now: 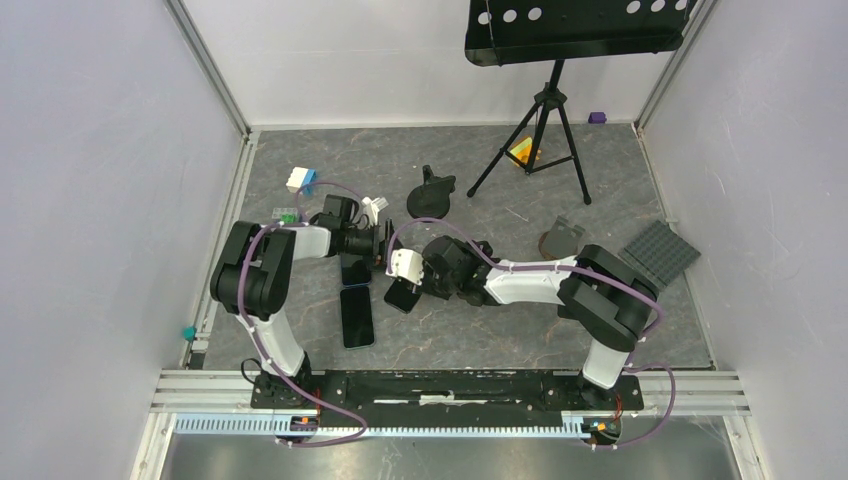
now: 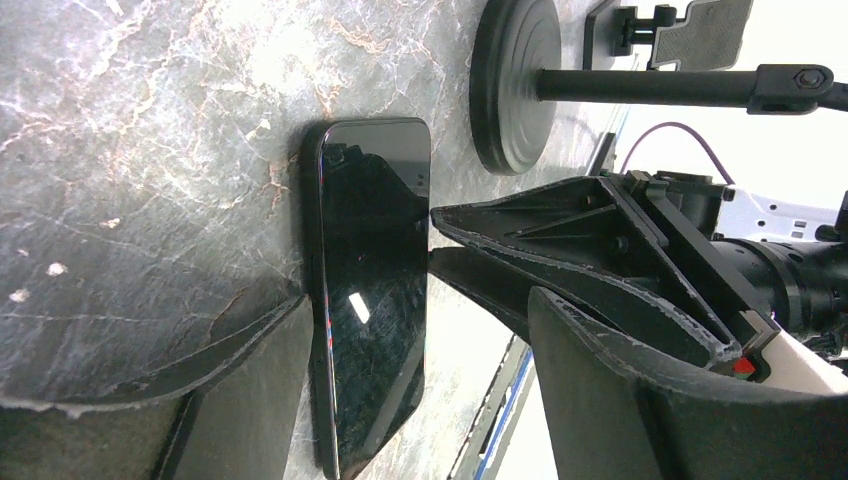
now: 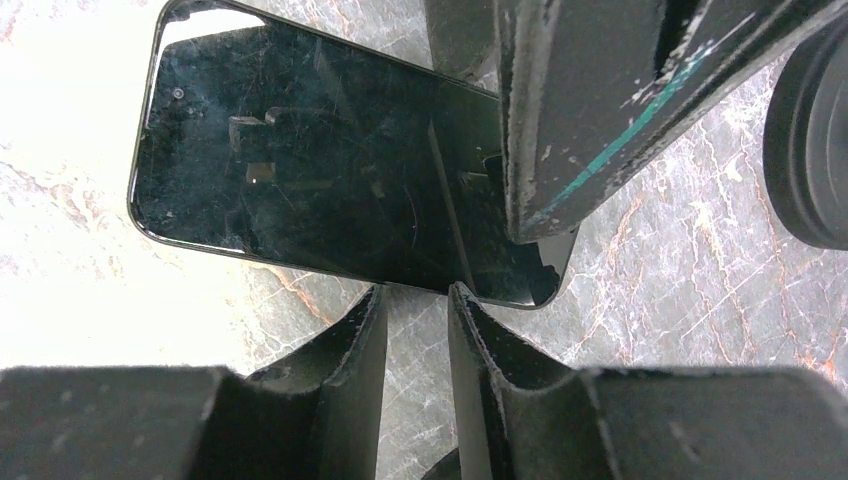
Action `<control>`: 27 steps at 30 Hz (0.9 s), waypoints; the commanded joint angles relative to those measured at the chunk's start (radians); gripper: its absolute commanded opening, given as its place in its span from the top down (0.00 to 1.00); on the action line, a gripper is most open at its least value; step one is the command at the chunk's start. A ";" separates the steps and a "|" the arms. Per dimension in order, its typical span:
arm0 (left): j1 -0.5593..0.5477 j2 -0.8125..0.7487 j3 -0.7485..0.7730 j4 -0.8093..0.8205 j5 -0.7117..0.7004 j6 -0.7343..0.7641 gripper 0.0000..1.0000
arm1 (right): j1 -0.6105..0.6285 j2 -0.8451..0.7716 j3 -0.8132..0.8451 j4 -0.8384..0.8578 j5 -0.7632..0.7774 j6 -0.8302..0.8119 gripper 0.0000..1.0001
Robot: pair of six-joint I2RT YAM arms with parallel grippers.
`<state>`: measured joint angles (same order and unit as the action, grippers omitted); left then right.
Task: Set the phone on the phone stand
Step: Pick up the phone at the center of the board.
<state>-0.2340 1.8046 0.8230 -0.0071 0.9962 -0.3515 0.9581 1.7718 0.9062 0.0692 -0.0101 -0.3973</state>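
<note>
With the left gripper spread wide either side of the phone and the right gripper almost pressed together, empty, at its edge, the phone lies flat on the table, the phone stand just beyond; the crowded fingers could collide or skid it away.

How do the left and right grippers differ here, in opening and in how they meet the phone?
The left gripper is open wide; the right gripper has its fingers nearly together, a thin gap between. The left gripper straddles a phone across its width; the right gripper's tips sit at the long edge of the same phone, gripping nothing. Shared: both are low over the table, the phone lying flat.
</note>
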 commanded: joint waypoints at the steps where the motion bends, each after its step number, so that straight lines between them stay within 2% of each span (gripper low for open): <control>1: -0.034 0.034 0.019 -0.171 0.146 0.064 0.26 | -0.004 0.084 -0.033 0.020 0.071 0.009 0.67; 8: -0.036 0.048 0.055 -0.273 0.208 0.134 0.28 | -0.023 0.064 -0.048 0.035 0.064 0.007 0.67; 18: -0.037 0.032 0.063 -0.299 0.254 0.154 0.30 | -0.028 0.066 -0.056 0.047 0.050 0.014 0.68; 23: -0.044 0.038 0.066 -0.300 0.214 0.157 0.22 | -0.028 0.076 -0.067 0.043 0.018 0.034 0.68; 27: -0.040 0.007 0.045 -0.266 0.118 0.129 0.21 | -0.028 0.074 -0.066 0.028 0.013 0.048 0.68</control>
<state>-0.2745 1.8397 0.8810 -0.3237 1.1416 -0.2180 0.9207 1.7893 0.8768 0.1829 0.0704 -0.3923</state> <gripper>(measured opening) 0.778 0.322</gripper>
